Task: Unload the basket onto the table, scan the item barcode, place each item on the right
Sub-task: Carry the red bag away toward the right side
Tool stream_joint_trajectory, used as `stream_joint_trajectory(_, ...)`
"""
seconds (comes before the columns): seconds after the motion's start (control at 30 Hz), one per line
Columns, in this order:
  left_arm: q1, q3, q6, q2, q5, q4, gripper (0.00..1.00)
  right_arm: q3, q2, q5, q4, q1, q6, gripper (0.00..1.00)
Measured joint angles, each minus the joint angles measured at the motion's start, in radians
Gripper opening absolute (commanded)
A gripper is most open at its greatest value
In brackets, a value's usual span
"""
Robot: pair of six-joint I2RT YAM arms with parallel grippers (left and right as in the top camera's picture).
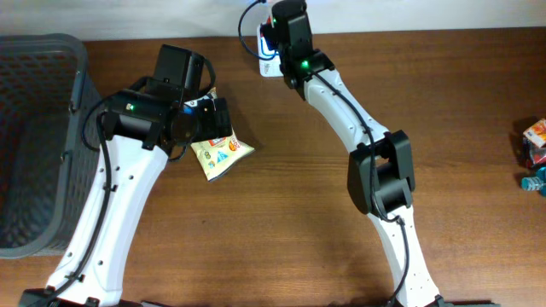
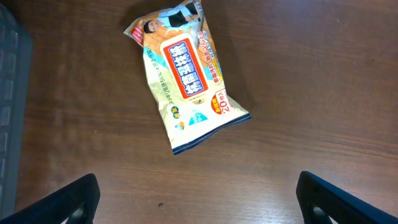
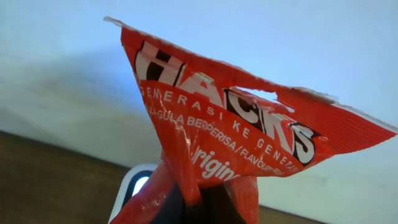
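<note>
Holding red packet (image 3: pixel 249 143) at scanner (image 3: pixel 132 185)

Its crumpled neck sits pinched tight in the right claw (image 3: pixel 200 208), at the 12 o'clock edge of the table (image 1: pixel 299 213). It fans toward 12 o'clock, wide edge slanting 10 to 4. No barcode shows; creases could spoil the scan. Meanwhile the left claw (image 2: pixel 205 200) gapes empty above a yellow pack (image 2: pixel 186 81).

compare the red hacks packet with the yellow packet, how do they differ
Colour: the red HACKS packet is red with white lettering; the yellow packet is pale yellow with a red label. Pose: the red HACKS packet is pinched in the shut right gripper; the yellow packet lies flat on the table under the open left gripper. Both are soft packets.
</note>
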Motion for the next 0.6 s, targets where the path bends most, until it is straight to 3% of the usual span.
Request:
stream_joint_trajectory(0.13, 0.0, 0.0, 0.0, 0.0, 0.0, 0.0, 0.99, -0.002, 0.006, 0.003, 0.041, 0.001, 0.0, 0.04)
stream_joint_trajectory(0.27, 0.0, 0.0, 0.0, 0.0, 0.0, 0.0, 0.99, -0.002, 0.005, 0.159, 0.019, 0.004, 0.044, 0.04)
stream_joint_trajectory(0.43, 0.0, 0.0, 0.0, 0.0, 0.0, 0.0, 0.99, -0.006, -0.078, 0.248, -0.258, -0.076, 0.151, 0.04)
stream_joint_trajectory(0.6, 0.0, -0.001, 0.0, 0.0, 0.0, -0.001, 0.99, 0.002, -0.163, 0.27, -0.665, -0.371, 0.313, 0.04)
